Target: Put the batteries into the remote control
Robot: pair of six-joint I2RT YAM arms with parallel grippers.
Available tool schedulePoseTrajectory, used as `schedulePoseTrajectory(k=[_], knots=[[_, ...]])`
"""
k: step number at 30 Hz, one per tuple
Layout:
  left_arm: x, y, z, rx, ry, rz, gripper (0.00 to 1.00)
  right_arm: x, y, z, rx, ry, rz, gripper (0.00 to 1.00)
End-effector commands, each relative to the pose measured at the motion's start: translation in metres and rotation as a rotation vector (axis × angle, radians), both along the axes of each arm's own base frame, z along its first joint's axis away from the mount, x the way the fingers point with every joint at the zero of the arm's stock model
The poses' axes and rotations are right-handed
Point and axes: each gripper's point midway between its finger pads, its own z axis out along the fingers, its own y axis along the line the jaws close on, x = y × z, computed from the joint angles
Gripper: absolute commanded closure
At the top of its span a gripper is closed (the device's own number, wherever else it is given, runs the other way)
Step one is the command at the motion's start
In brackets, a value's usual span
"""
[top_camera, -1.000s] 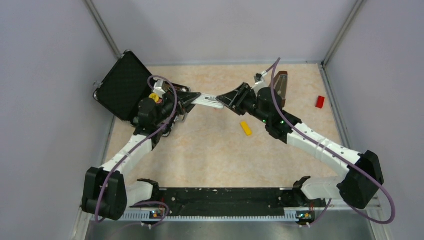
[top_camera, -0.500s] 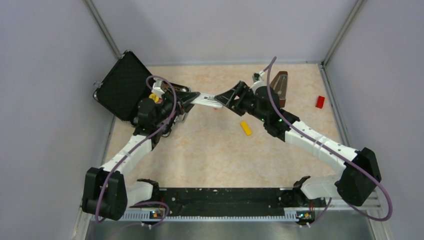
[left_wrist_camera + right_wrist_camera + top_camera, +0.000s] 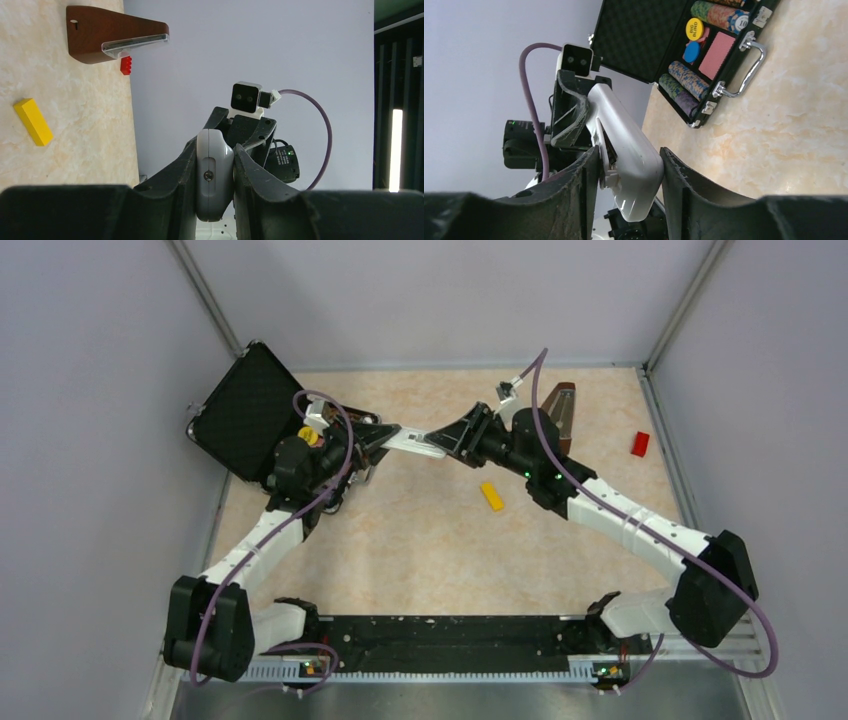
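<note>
The remote control, a white bar, hangs in the air between both arms at the back middle of the table. My left gripper is shut on its left end; the left wrist view shows the rounded end pinched between the two dark fingers of that gripper. My right gripper is closed around the other end. In the right wrist view both fingers of the gripper touch the remote control, and a white edge sits ajar against the left finger. The batteries are hidden.
An open black case of poker chips lies at the back left, under the left arm. A yellow block rests near the middle. A brown wooden wedge and a red block are at the back right.
My right arm has shifted a little left and back along the remote control, and its wrist has turned slightly. The left arm and the remote control have stayed in place.
</note>
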Motion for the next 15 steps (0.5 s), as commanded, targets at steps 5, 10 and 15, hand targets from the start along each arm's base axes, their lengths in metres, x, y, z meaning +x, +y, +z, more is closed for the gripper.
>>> schedulePoseTrajectory(k=[5,10,15], knots=[[-0.0186,0.0046,0.0659,-0.12,-0.196,-0.013,1.0,-0.0099,0.0129,-0.02,-0.008,0.044,0.095,0.75],[-0.0191,0.0043,0.0632,-0.111,-0.201,-0.013,1.0,-0.0098,0.0144,-0.0246,-0.008,0.051,0.102,0.8],[-0.0188,0.0034,0.0579,-0.073,-0.223,-0.008,1.0,-0.0102,0.0141,-0.0257,-0.019,0.043,0.106,0.7]])
